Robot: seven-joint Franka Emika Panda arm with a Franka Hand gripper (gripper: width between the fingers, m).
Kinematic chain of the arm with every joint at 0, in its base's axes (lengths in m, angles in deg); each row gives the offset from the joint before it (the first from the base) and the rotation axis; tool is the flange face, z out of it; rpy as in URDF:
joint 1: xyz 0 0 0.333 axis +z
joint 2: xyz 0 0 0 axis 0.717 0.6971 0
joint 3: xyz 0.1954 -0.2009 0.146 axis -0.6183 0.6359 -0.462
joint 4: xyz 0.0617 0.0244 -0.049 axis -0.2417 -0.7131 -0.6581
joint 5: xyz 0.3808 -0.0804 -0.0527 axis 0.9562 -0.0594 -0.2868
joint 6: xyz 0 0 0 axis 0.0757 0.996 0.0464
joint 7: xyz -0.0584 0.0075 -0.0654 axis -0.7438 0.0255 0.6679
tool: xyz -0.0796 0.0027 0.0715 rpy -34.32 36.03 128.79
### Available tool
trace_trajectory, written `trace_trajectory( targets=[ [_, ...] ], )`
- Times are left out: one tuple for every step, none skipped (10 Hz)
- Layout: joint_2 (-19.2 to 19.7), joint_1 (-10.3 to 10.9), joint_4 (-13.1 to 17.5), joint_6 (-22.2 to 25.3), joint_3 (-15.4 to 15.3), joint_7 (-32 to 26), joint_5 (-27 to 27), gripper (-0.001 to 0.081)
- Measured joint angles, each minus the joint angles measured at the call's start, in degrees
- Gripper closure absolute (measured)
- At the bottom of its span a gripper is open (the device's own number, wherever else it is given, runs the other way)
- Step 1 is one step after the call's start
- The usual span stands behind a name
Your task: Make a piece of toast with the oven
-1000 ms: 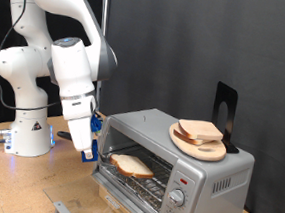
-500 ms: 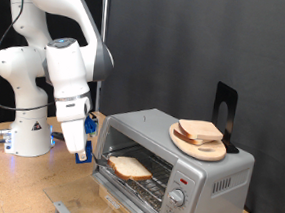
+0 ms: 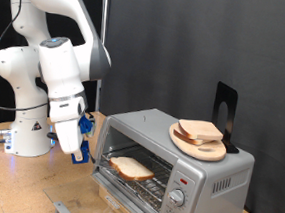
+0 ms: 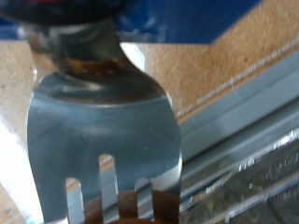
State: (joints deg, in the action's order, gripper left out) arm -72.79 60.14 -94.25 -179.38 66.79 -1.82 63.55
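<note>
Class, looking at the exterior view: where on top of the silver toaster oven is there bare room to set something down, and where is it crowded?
The silver toaster oven has bare roof towards the view's left, beside the round wooden board. The right end is crowded: board, stacked bread slices, black stand.

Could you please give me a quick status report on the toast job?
Gripper beside oven, holding a fork. Piece of toast on the rack inside, door open. Nothing blocking the opening.

Black backdrop (image 3: pixel 188 40); chipboard tabletop (image 3: pixel 15 186).
</note>
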Motion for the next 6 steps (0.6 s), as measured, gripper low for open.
trace_trajectory(
  targets=[
    [0.0,0.6,0.4,0.0,-0.3,0.1,1.0,0.0376],
    [0.1,1.2,0.7,0.1,-0.8,0.6,1.4,0.0376],
    [0.1,1.6,0.9,0.4,-1.6,1.7,1.4,0.0376],
    [0.1,2.0,0.9,0.7,-2.3,2.5,1.4,0.0376],
    [0.1,2.2,0.9,0.9,-2.9,3.0,1.3,0.0376],
    [0.1,2.3,0.8,1.1,-3.4,3.5,1.2,0.0376]
  ],
)
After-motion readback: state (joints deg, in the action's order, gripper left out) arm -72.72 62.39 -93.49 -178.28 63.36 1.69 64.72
